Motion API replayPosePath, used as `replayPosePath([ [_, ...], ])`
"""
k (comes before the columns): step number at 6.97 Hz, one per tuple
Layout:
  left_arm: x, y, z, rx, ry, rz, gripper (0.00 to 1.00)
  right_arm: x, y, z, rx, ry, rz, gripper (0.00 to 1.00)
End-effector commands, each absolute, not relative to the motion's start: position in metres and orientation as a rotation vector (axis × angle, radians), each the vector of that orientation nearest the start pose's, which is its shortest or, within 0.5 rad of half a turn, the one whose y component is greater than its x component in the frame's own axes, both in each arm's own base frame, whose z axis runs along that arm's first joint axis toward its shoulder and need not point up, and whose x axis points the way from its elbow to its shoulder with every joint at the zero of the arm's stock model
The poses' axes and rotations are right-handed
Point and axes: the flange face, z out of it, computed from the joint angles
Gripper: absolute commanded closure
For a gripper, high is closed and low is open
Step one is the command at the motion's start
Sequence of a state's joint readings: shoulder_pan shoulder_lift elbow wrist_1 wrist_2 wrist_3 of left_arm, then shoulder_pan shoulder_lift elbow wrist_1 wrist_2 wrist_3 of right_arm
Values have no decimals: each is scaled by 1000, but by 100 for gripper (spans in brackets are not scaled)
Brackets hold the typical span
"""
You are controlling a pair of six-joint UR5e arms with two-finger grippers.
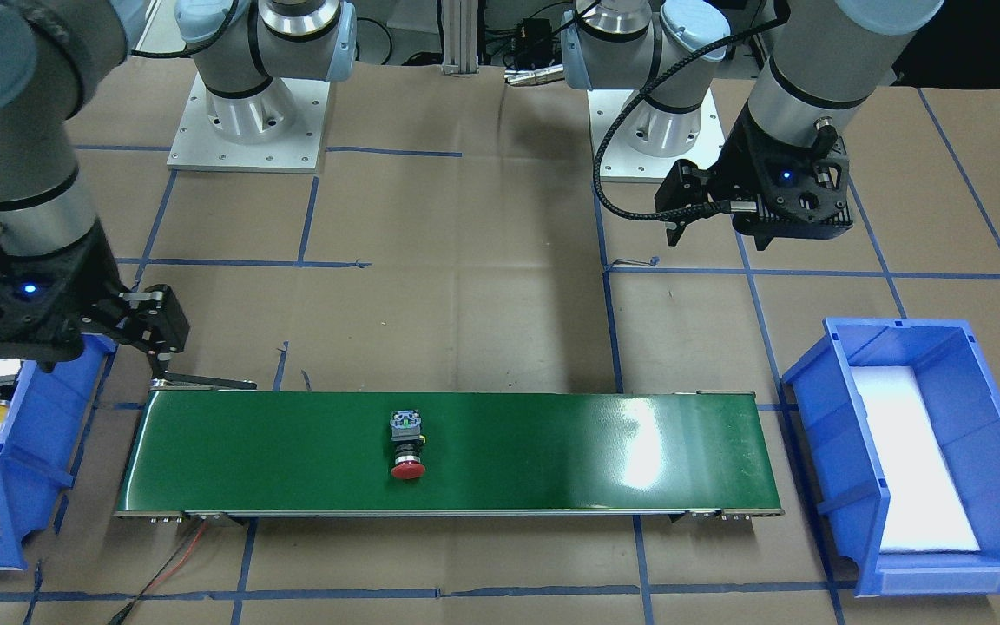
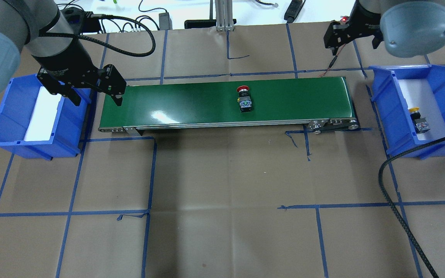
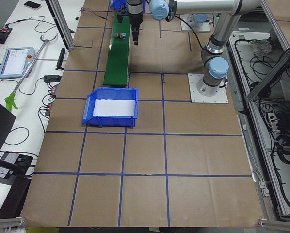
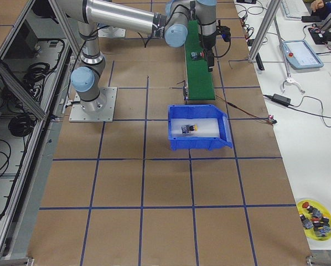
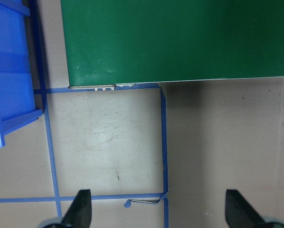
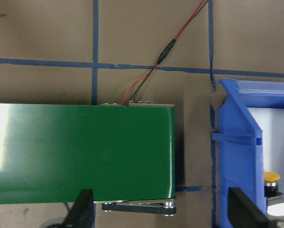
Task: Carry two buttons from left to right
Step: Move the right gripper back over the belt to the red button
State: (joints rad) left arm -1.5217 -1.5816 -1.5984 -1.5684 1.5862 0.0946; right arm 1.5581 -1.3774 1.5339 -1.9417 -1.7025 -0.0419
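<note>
overhead and front views on opposite sides of one green belt (image 2: 191,104)

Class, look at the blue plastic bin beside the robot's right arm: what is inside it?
One yellow-capped push-button switch lies on its side on the bin's white liner; nothing else shows. In the front-facing view the right gripper covers one end.

Blue bin (image 4: 198,145) stands near the bench's middle, yellow button (image 4: 189,129) on its white liner; green belt (image 4: 200,80) runs toward the far edge, red button (image 4: 195,55) on it; right end effector (image 4: 210,64) hangs just beside.
</note>
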Motion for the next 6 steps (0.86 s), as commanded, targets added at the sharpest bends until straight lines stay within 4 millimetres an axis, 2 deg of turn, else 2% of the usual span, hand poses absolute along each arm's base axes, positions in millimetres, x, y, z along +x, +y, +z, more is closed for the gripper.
replayPosePath([
  [1, -107, -498, 469, 72, 3128, 59, 0, 176, -574, 429, -10, 3239, -316, 0],
  [3, -107, -498, 469, 72, 3127, 57, 0, 186, -582, 402, -12, 3200, -248, 0],
  [6, -107, -498, 469, 72, 3128, 62, 0, 189, -599, 363, -9, 3199, -168, 0],
])
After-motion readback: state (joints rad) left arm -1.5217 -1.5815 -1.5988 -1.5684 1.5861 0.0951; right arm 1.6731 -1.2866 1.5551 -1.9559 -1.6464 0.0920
